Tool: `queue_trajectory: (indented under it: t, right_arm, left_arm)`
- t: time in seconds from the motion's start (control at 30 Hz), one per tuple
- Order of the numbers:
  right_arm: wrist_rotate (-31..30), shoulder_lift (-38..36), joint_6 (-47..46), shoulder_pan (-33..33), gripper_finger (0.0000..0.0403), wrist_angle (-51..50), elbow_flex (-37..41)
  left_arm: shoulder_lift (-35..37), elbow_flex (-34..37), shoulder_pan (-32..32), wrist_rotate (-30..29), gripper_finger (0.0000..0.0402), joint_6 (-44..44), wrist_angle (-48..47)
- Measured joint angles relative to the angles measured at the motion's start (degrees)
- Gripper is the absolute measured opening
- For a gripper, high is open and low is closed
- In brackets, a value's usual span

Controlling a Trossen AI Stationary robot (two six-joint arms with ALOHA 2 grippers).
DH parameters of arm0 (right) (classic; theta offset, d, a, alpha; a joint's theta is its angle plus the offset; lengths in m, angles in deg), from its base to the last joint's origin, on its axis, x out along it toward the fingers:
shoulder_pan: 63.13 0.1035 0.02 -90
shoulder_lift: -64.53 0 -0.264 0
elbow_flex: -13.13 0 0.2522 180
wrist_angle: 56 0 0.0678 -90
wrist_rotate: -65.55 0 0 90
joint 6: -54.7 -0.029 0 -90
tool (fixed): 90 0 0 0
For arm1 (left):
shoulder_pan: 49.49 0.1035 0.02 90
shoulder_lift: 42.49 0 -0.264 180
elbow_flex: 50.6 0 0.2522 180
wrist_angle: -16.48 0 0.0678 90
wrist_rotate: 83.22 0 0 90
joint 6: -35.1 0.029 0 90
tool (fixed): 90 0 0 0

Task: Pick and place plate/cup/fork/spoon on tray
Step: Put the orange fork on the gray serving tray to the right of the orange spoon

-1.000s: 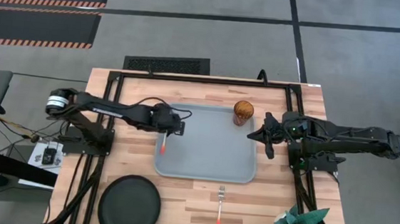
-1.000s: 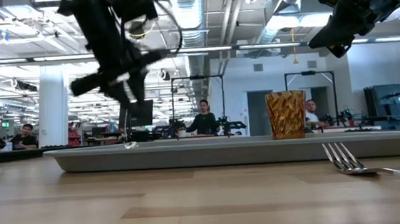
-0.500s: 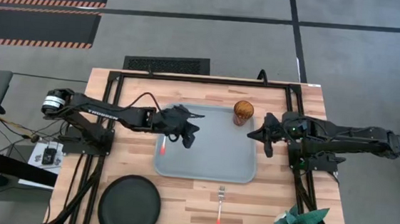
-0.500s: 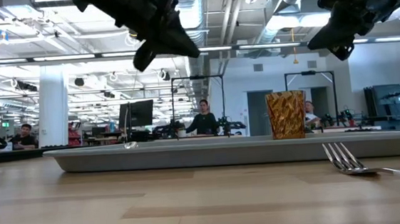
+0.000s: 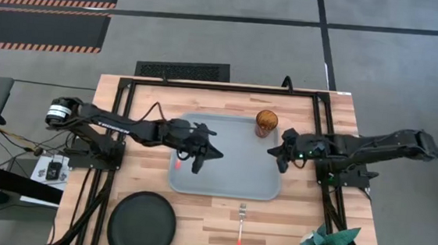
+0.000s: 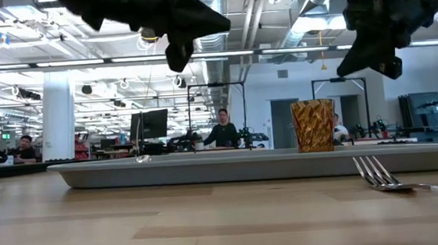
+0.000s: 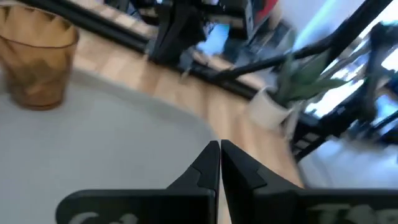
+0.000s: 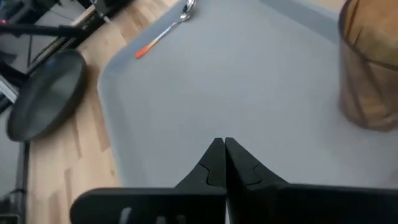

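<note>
The worktop [image 5: 142,101] carries the tray [image 5: 238,183] at its middle. The plate [image 5: 142,224] sits at the worktop's near left corner, off the tray. The left gripper [image 5: 207,154], clenched and empty, hangs over the tray's left half; the right gripper [image 5: 277,154], clenched and empty, is over the tray's right edge. The cup [image 5: 266,123] stands in the tray's far right corner. The fork [image 5: 241,223] lies on the worktop beside the tray's near edge. The spoon [image 8: 166,30] lies by the tray's left edge.

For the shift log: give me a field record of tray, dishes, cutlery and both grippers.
tray: centre of table
cup: upright, on tray's far right corner
spoon: on tray, at its left edge
plate: on table, off tray, near left
fork: on table, in front of tray
left gripper: fingers shut, empty, above tray
right gripper: fingers shut, empty, at tray's right edge
</note>
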Motion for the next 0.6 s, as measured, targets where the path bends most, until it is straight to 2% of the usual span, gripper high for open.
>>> queue_trajectory:
  t: [0.1,0.27,0.47,0.6]
  right_arm:
    - [-2.7,1.38,-3.18,3.37,0.0005,0.4,-1.6]
    - [-3.44,4.97,-9.85,8.3,0.0006,0.26,-3.57]
    - [-5.01,13.23,-19.53,15.65,0.0007,0.3,-7.36]
    - [-7.36,20.51,-27.79,20.69,0.0007,0.36,-11.48]
  left_arm:
    - [0.02,3.97,-0.09,-0.74,0.0,-1.84,6.99]
    - [0.02,6.06,-0.11,-5.56,0.0,-4.13,8.4]
    - [1.04,8.87,-0.13,-6.71,0.0,-4.23,10.41]
    - [4.53,12.45,-0.11,-7.62,0.0,-3.18,13.83]
